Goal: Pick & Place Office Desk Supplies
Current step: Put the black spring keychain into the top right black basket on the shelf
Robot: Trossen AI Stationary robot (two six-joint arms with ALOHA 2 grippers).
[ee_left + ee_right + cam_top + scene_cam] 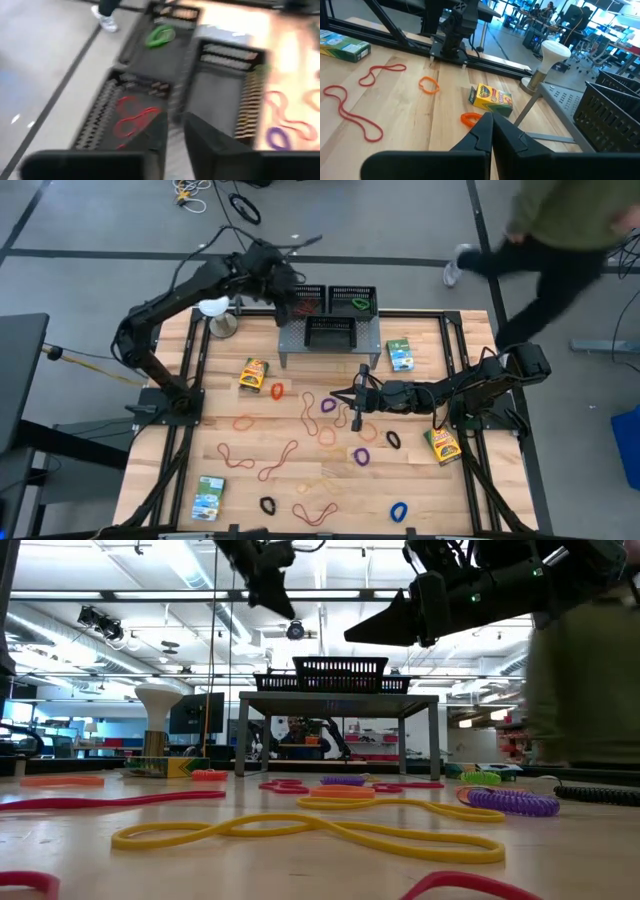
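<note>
- Left gripper (287, 293) hangs over the left mesh tray (305, 300) at the bench's (230, 460) 12 o'clock edge; a red band (134, 119) lies in that tray below the fingers (210, 145), which show a narrow gap and hold nothing (whether fully pressed together, I cannot tell).
- Green band (160, 36) sits in the neighbouring tray (352, 299).
- Right gripper (356, 397) hovers near bench centre, fingers (507, 136) pressed together, empty; loose bands (328, 406) lie around it.
</note>
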